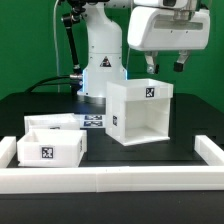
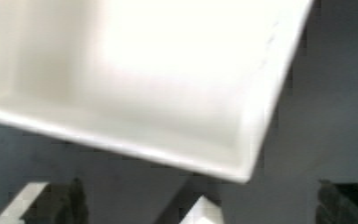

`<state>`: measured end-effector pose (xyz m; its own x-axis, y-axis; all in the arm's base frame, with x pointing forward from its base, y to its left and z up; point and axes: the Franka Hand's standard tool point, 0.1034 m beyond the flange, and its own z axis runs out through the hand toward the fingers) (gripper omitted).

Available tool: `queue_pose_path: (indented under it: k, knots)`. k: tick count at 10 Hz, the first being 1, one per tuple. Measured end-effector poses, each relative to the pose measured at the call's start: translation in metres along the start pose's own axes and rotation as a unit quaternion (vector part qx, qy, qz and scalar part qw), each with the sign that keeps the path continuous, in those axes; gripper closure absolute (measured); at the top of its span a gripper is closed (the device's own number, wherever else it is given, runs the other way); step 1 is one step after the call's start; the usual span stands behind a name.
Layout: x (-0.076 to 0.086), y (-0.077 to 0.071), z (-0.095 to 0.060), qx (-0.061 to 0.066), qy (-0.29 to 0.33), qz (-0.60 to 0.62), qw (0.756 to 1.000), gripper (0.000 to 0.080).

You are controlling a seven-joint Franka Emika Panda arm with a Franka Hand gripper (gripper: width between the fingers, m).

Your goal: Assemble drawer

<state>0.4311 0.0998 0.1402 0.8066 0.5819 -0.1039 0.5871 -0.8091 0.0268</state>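
Note:
The drawer's boxy white housing (image 1: 140,112) stands in the middle of the table with its open side toward the front and a marker tag on its upper front. Two open-top trays (image 1: 50,142) sit at the exterior view's left, the nearer one with a tag on its front. My gripper (image 1: 166,64) hangs above the housing's far right corner, open and empty. In the wrist view the housing (image 2: 140,80) shows as a blurred white box below the gripper (image 2: 201,203), with the dark fingertips (image 2: 51,203) spread wide apart.
The marker board (image 1: 94,121) lies flat between the trays and the housing. A long low white rail (image 1: 110,180) runs along the front edge and up both sides. The arm's white base (image 1: 100,60) stands behind the housing.

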Motion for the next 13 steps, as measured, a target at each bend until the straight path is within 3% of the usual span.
queue_pose_path:
  k: [3,6,9,10,11,12,13]
  knots:
    - [-0.013,-0.018,0.023,0.004,-0.003,0.010,1.000,0.0150]
    - [-0.017,-0.014,0.040,0.011,-0.007,0.009,1.000,0.0150]
    - [-0.020,-0.010,0.044,0.013,-0.008,0.014,1.000,0.0186]
    - [-0.020,-0.010,0.044,0.013,-0.008,0.013,1.000,0.0367]
    - [-0.020,-0.010,0.044,0.013,-0.008,0.013,1.000,0.0367]
    - [-0.020,-0.010,0.044,0.013,-0.008,0.013,1.000,0.0580]
    - [-0.020,-0.010,0.044,0.013,-0.008,0.014,1.000,0.0714]
